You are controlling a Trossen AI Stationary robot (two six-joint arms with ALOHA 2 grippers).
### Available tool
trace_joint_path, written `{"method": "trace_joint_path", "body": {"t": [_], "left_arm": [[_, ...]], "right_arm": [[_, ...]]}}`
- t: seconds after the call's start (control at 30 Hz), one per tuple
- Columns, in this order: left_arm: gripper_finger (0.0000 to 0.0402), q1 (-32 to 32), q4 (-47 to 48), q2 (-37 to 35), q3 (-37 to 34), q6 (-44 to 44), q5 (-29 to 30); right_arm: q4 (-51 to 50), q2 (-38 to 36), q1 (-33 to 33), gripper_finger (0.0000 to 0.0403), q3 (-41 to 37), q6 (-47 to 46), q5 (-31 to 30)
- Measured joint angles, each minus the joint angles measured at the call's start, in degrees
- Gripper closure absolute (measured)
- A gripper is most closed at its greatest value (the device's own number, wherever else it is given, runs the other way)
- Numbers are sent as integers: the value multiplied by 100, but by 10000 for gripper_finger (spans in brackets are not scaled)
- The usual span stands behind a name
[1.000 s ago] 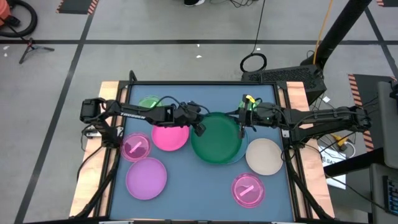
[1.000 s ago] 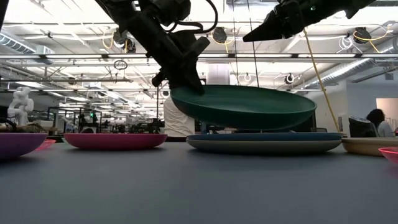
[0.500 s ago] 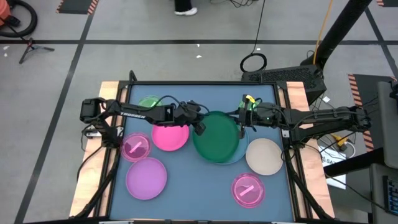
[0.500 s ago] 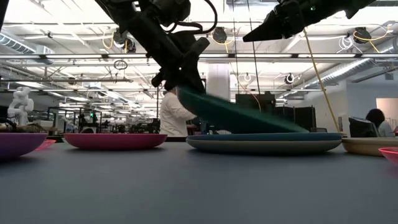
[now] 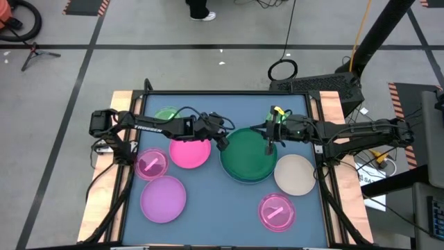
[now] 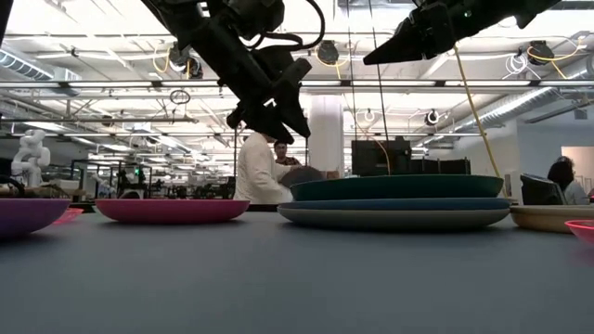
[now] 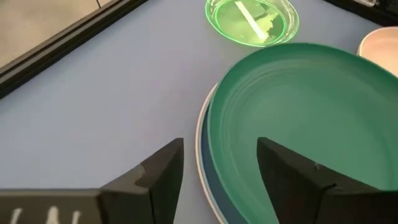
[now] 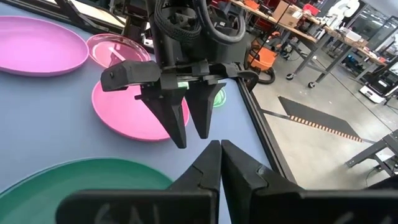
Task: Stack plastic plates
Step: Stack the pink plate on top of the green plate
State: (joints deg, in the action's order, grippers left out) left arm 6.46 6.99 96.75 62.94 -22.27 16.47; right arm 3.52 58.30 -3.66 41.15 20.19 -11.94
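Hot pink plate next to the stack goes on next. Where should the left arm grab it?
Probably the hot pink plate by its raised rim, on the edge facing the left gripper, which hangs open above the dark green plate. It lies flat, so one jaw inside, one outside.
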Motion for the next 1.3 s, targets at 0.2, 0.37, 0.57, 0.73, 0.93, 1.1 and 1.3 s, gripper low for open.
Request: {"method": "trace_joint_path", "body": {"t": [0.2,0.37,0.57,0.73,0.93,1.1,1.3], "left_arm": [[192,-112,207,-184,1,545,11],[192,-300,1106,-413,2,1187,11],[192,-809,2389,-408,-4,1795,4],[192,-1144,3018,-278,-4,1747,4],[192,-1343,3402,-83,-2,1569,-44],[192,-1415,3379,28,-2,1525,-422],[192,-1460,3376,35,-2,1210,-727]], "right_arm": [[-17,-1,0,397,0,-10,0],[-31,-2,0,397,0,-110,0],[-8,0,0,397,0,-112,-9],[5,0,0,397,0,-151,-15],[3,0,0,397,0,-217,-15],[-8,-1,0,397,0,-217,-13],[-25,0,0,397,0,-217,-11]]}}
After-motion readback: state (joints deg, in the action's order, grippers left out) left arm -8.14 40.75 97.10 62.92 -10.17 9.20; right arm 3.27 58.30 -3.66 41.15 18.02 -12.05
